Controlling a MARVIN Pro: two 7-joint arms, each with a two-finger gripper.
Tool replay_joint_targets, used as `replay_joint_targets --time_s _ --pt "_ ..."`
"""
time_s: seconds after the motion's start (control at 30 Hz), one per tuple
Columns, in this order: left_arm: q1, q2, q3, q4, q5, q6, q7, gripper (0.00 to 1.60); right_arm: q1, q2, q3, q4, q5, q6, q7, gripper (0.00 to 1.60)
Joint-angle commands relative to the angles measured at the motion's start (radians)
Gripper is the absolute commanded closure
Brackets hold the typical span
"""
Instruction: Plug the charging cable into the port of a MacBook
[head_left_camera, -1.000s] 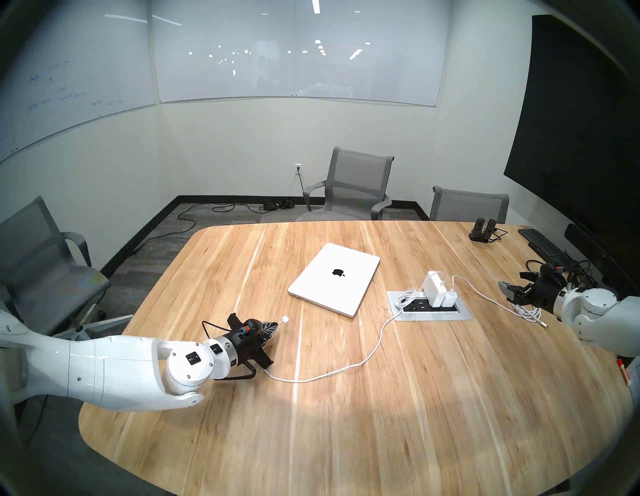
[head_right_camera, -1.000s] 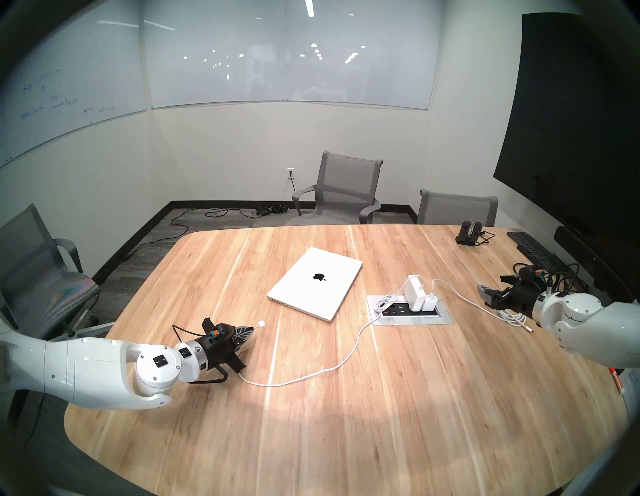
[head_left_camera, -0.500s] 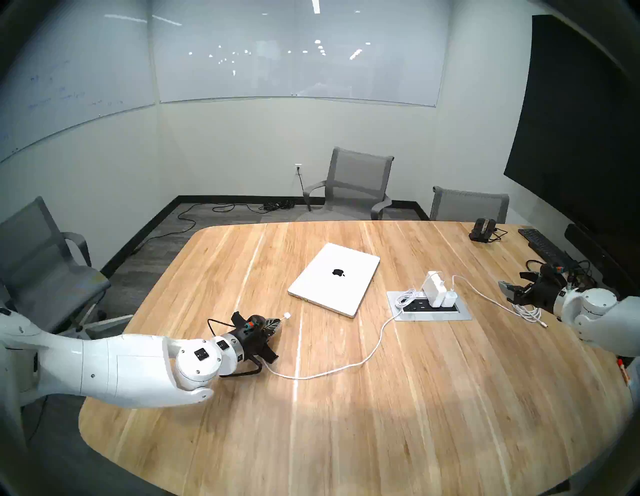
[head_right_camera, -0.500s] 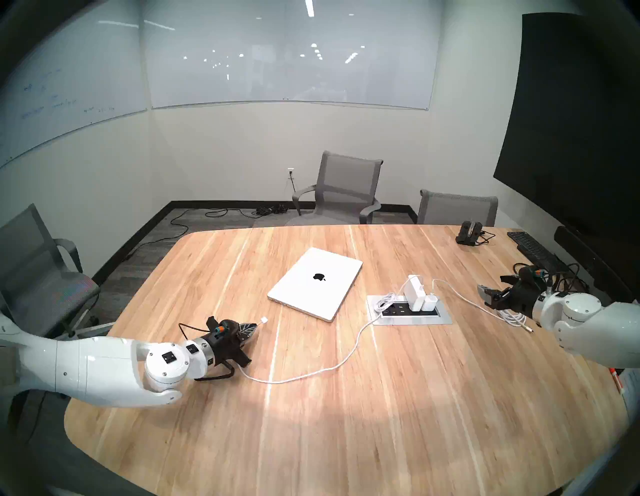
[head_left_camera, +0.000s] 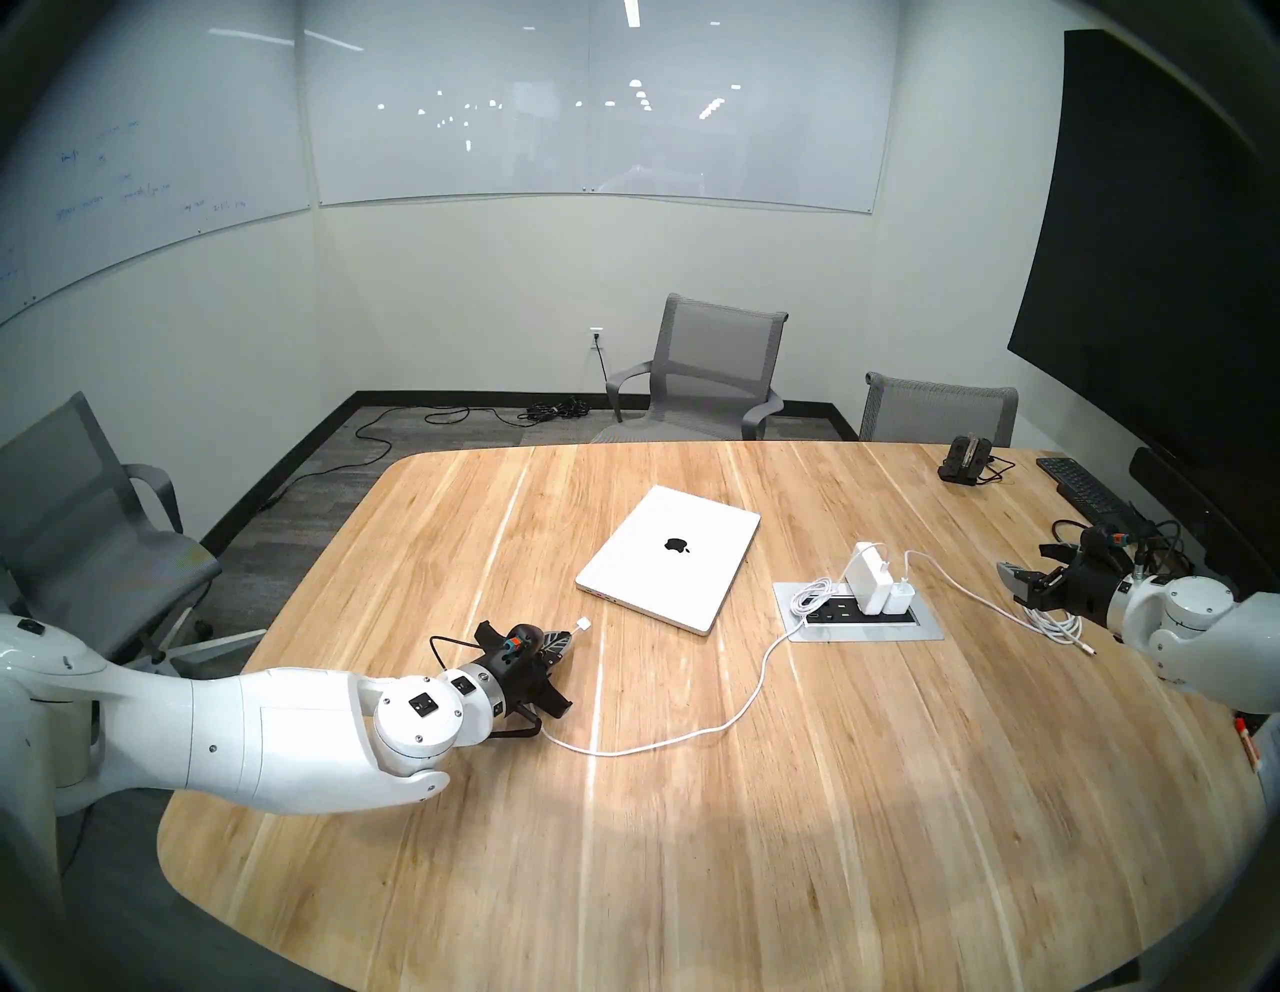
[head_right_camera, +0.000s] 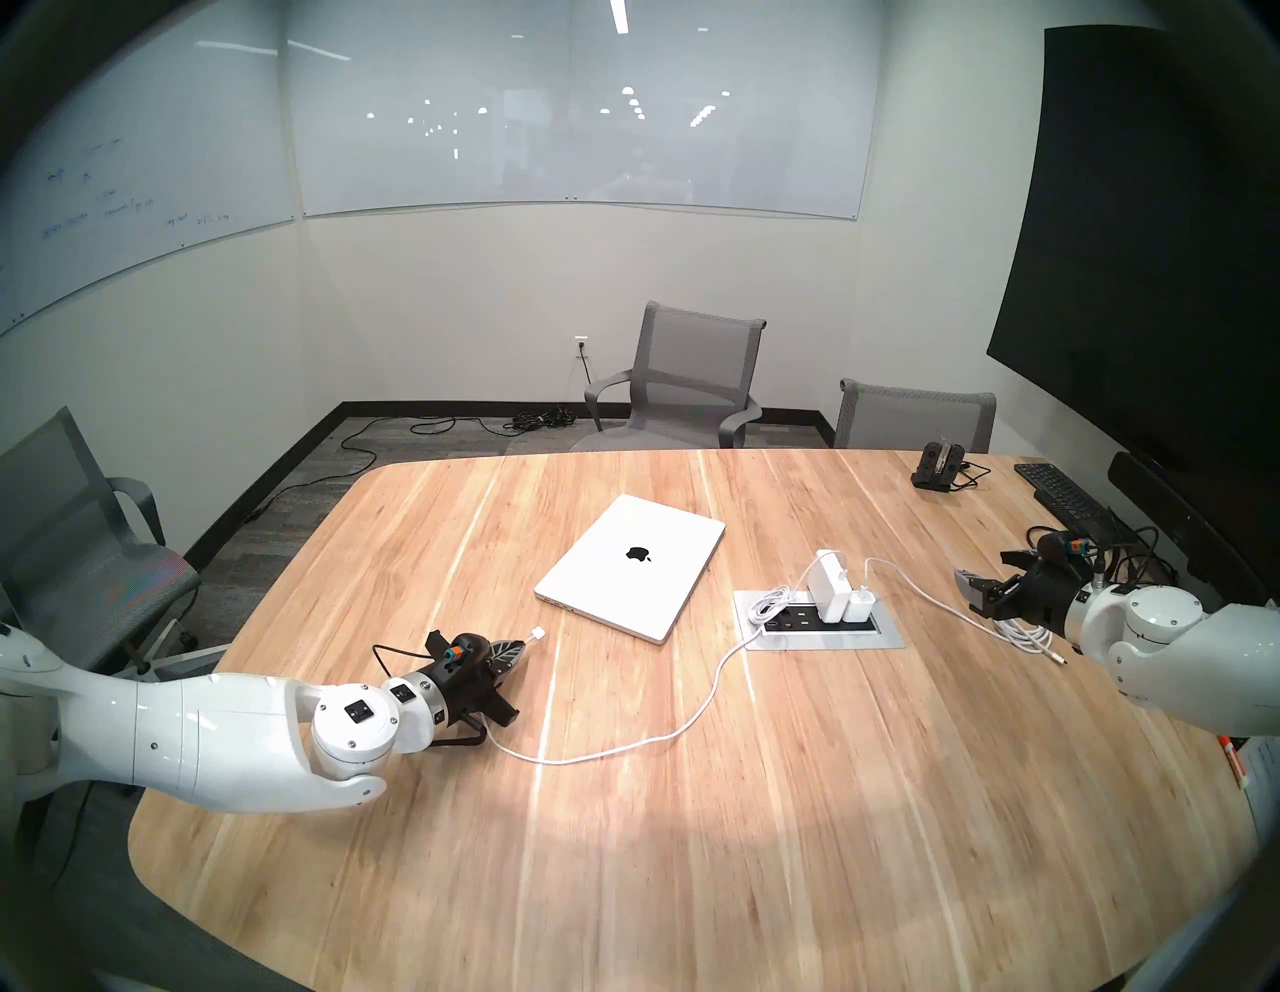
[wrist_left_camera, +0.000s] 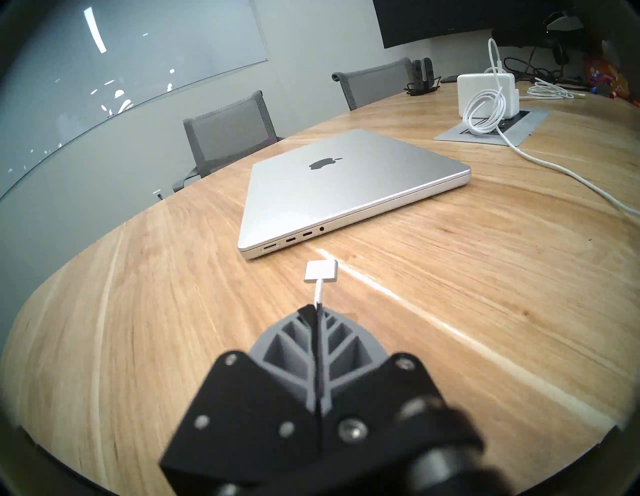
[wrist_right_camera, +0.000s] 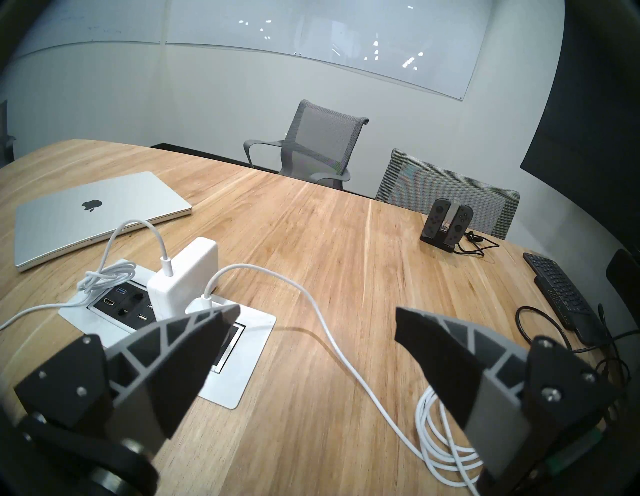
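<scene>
Nearer the MacBook (wrist_left_camera: 346, 187) now, left hand (head_left_camera: 569, 634) seemingly pinches the charging cable (wrist_left_camera: 319, 293).

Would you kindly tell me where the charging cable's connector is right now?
In the left wrist view, the connector sticks out just beyond the left gripper, over the table, short of the MacBook edge with the ports.

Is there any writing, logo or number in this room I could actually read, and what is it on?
No legible words or numbers anywhere.
Black apple logo, no lettering: on the lid of the MacBook.
Blue handwriting on the whiteboard: too faint and small to read.
Key legends on the black keyboard: too small to read.
Markings beside the sockets of the power panel: too small to read.
</scene>
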Motion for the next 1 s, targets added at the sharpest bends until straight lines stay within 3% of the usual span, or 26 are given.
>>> replay_joint_targets --time_s 0.0,0.97 --pt "0.004 -0.030 -0.015 0.001 -0.023 -0.017 0.000 1.60 0.016 0.002 0.008 -0.002 -0.002 -0.006 0.002 0.00" --pt "0.034 -0.071 -0.032 0.083 -0.120 -0.073 -0.025 1.60 0.018 0.002 0.006 -0.002 -0.002 -0.006 0.003 0.00"
